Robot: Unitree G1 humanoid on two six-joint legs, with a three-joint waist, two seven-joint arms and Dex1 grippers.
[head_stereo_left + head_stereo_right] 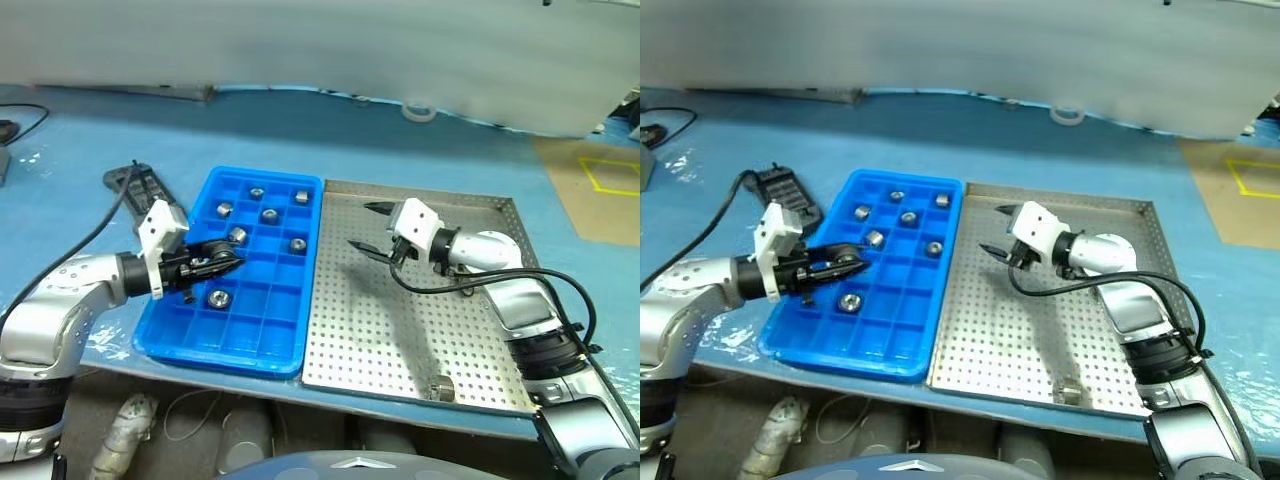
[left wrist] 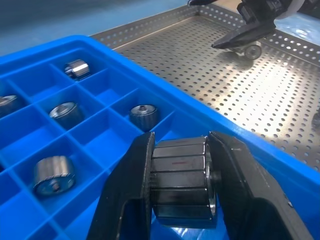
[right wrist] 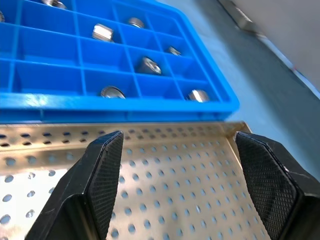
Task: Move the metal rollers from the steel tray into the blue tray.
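The blue tray [image 1: 215,355] lies left of the steel tray [image 1: 380,330], edge to edge. Several metal rollers [image 1: 268,214] rest in its compartments. My left gripper [image 1: 218,262] hovers low over the blue tray's left side, shut on one roller [image 2: 180,180] clamped between both fingers. My right gripper [image 1: 358,226] hangs open over the far left part of the steel tray, nothing between its fingers [image 3: 102,170]. One roller [image 1: 441,388] stands near the steel tray's front edge. Another roller [image 2: 251,50] lies on the steel tray just beside the right gripper.
A dark handheld controller [image 1: 140,185] lies left of the blue tray, beside its far part. A roll of tape [image 1: 420,110] sits at the far edge of the blue table cover. Both trays reach close to the table's front edge.
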